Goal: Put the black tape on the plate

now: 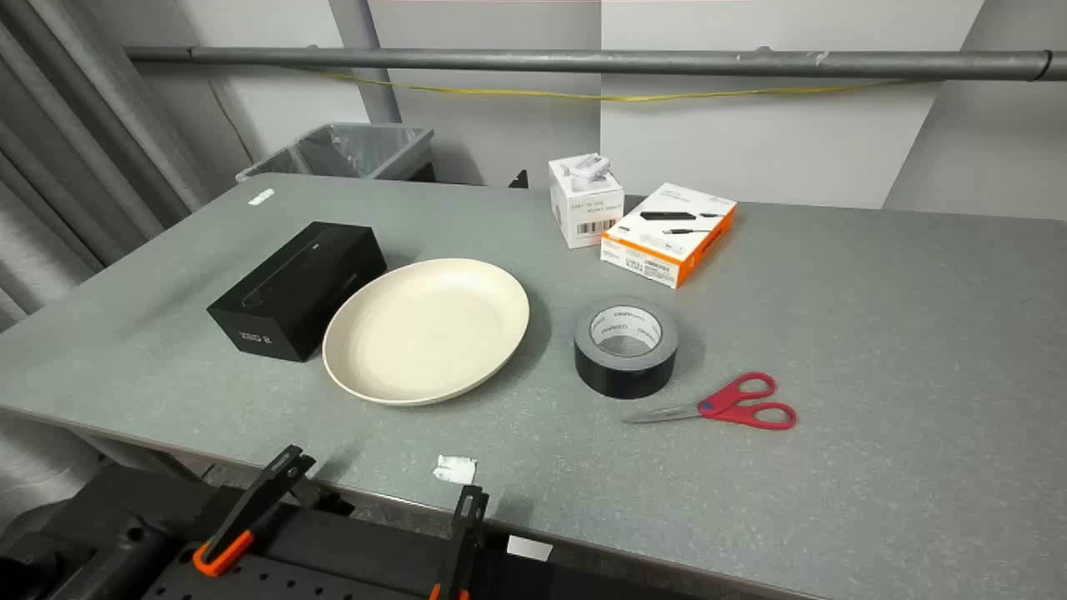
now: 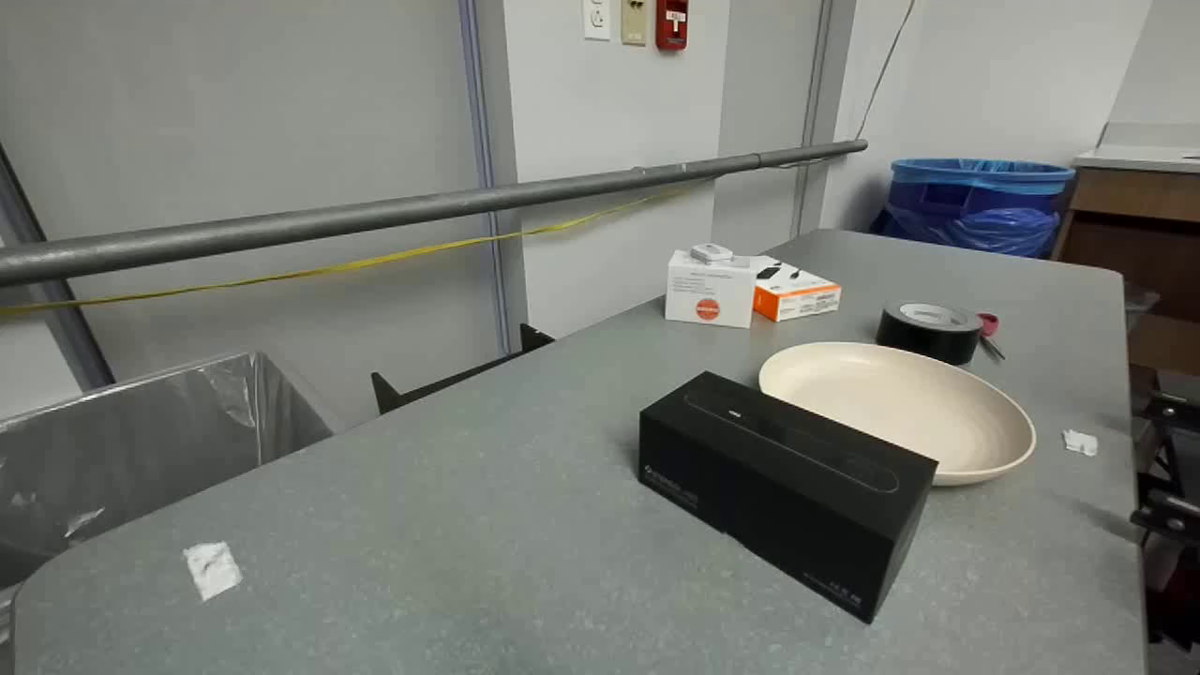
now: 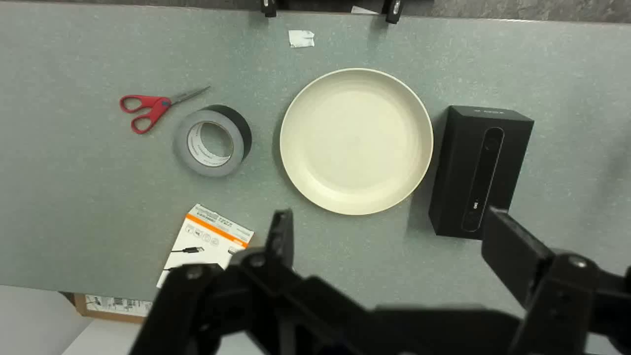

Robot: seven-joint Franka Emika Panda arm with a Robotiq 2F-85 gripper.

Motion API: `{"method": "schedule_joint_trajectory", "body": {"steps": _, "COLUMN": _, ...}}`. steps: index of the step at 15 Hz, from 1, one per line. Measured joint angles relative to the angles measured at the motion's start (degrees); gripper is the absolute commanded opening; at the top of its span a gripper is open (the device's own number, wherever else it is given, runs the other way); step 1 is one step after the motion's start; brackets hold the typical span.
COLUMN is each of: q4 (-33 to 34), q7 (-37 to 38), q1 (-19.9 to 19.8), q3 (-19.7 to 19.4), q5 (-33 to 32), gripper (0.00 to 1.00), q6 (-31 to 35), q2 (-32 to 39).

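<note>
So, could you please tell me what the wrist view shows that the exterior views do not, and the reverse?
Only the wrist view shows the open hand.

Only the exterior views show the grey pipe, the yellow cord and the plastic-lined bin.

All share the black tape, the plate, the ZED 2 box, the red-handled scissors and the white-and-orange box.

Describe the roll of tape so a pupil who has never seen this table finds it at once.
On the grey table, find the wide cream plate. Between it and the red-handled scissors sits the roll of tape. Unlike them, it is a thick black-sided ring with a hollow core.
</note>
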Motion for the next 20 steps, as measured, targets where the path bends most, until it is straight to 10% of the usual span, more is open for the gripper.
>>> {"method": "schedule_joint_trajectory", "body": {"steps": 20, "q4": -1.55, "q7": 0.0, "q1": -0.12, "q3": -0.61, "q5": -1.96, "gripper": 1.0, "q6": 3.59, "q2": 0.51}}
